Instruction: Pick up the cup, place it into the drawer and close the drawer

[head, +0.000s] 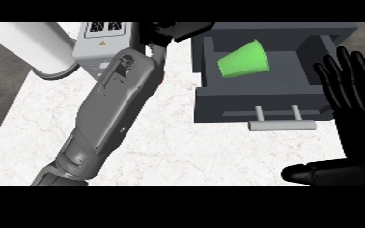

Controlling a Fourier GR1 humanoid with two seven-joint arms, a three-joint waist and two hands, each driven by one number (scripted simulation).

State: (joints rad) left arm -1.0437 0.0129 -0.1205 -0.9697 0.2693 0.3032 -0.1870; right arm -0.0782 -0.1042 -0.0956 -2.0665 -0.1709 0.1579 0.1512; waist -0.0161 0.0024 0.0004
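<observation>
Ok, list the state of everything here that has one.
drawer: open, pulled out
cup: inside the drawer, lying on its side
right hand: open, resting at the view's right edge, holding nothing
left hand: by the drawer's far left corner, off the cup

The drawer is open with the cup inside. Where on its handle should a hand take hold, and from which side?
Grip the handle at the middle of its pale bar, between the two posts, coming from the near side of the drawer. The bar lies crosswise and stands off the front, leaving a gap behind it. The open right hand looks nearer.
</observation>
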